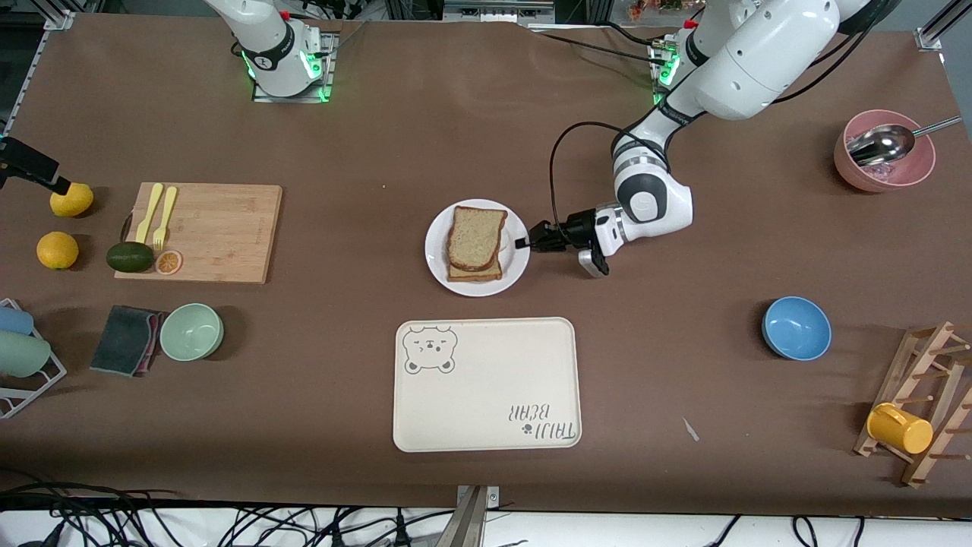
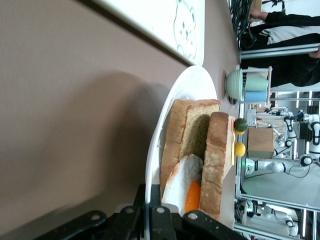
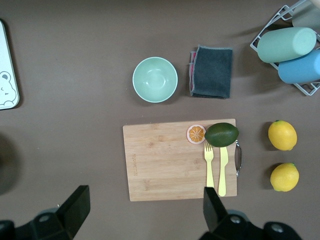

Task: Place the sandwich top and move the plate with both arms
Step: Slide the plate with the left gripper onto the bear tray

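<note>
The sandwich top [image 1: 477,236] lies on the plate [image 1: 438,251]; left gripper [image 1: 524,243] fingers clench the plate's rim; the tray [image 1: 486,384] sits nearer the camera; the right wrist view shows the right gripper [image 3: 142,207] released above the cutting board [image 3: 165,162].

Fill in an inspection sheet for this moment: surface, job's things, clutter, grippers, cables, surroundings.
Surface: brown table, flat, no spills seen.
Job's things: sandwich top lies on the stacked sandwich on the plate; the tray lies nearer the front camera.
Clutter: cutting board with fork, knife, avocado and orange slice; two lemons; cloth; green bowl; blue bowl; pink bowl with spoon; mug rack.
Grippers: left gripper shut on the plate's rim at the left arm's side; right gripper open, up over the cutting board's end of the table.
Cables: black cable loops over the table beside the left arm.
Surroundings: cables along the floor edge; other rigs in the left wrist view.
</note>
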